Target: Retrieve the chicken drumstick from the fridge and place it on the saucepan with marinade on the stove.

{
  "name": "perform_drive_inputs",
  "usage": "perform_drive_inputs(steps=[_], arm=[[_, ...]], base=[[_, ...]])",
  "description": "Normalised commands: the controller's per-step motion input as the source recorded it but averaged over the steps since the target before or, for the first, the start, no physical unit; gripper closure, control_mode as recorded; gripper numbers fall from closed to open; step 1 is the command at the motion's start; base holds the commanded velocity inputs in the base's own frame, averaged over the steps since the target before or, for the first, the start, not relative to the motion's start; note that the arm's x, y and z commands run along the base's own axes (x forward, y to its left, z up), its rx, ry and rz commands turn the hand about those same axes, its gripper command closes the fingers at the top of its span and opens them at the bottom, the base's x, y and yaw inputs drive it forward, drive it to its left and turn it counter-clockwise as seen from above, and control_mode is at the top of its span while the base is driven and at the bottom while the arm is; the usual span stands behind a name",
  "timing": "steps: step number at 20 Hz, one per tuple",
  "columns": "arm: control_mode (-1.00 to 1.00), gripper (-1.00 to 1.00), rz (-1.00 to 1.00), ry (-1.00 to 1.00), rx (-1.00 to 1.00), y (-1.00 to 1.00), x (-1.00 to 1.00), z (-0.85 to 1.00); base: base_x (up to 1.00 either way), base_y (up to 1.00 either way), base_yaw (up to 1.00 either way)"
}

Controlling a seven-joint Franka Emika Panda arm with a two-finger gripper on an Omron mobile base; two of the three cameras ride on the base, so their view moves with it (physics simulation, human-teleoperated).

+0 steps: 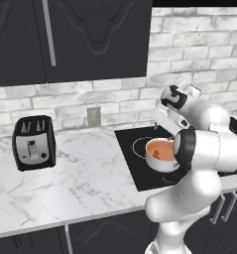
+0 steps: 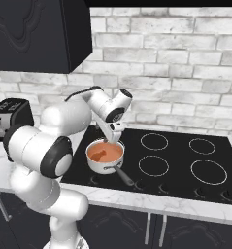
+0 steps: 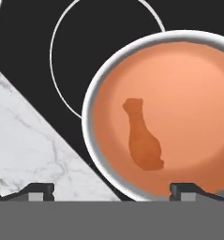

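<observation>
Your tool (image 3: 111, 190) hangs wide open and empty just above the saucepan (image 3: 97, 93) on the stove (image 2: 175, 160); the chicken drumstick (image 3: 141, 136) lies in the marinade directly below, between the fingertips, long axis pointing away from them, so lift straight clear

White brick wall (image 2: 185, 73), dark upper cabinets (image 1: 90, 39), marble counter (image 1: 80, 183), toaster (image 1: 34, 143).
</observation>
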Motion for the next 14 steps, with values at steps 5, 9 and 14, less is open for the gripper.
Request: perform_drive_inputs(steps=[5,9,14], arm=[[-1.00,-1.00,-0.05,-0.09,0.11,0.00,-0.75,0.78],[-1.00,-1.00,-0.04,-0.28,0.08,0.00,-0.95,0.91],[-1.00,-1.00,-0.07,-0.35,0.10,0.00,-0.97,0.79]], base=[[0.00,0.00,0.00],[0.00,0.00,0.00],[0.00,0.00,0.00]])
